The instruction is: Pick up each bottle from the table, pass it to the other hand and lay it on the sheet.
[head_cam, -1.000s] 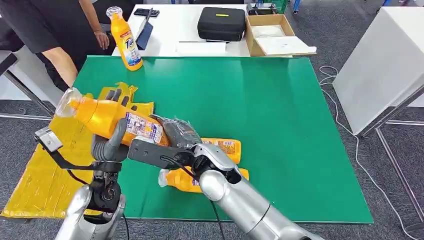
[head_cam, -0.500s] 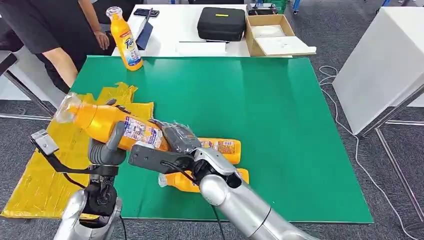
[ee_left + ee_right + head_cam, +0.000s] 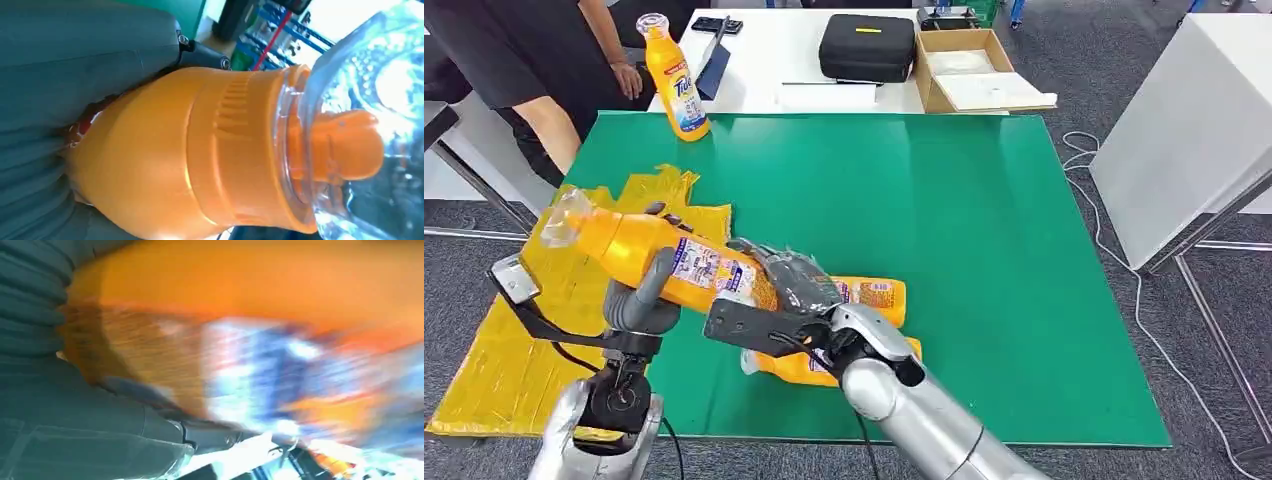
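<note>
An orange bottle (image 3: 639, 248) with a clear cap and a blue-white label hangs tilted over the left edge of the green table (image 3: 944, 220), cap toward the yellow sheet (image 3: 504, 350). My left hand (image 3: 642, 296) grips its upper body; in the left wrist view the bottle (image 3: 200, 150) lies against the hand (image 3: 50, 75). My right hand (image 3: 789, 280) holds its base; the right wrist view is blurred, with the bottle (image 3: 250, 290) close against the hand (image 3: 50, 415). Two more orange bottles (image 3: 872, 296) (image 3: 792, 364) lie on the table under my right arm. Another bottle (image 3: 676, 80) stands at the far left corner.
A person (image 3: 514, 60) stands at the table's far left corner, a hand near the standing bottle. Behind the table, a white table holds a black case (image 3: 867, 45) and an open cardboard box (image 3: 969, 65). A white cabinet (image 3: 1194, 120) stands to the right.
The bottle has turned a little, and its cap end has swung slightly right. My right hand and arm have risen a little. My left arm has shifted slightly.
</note>
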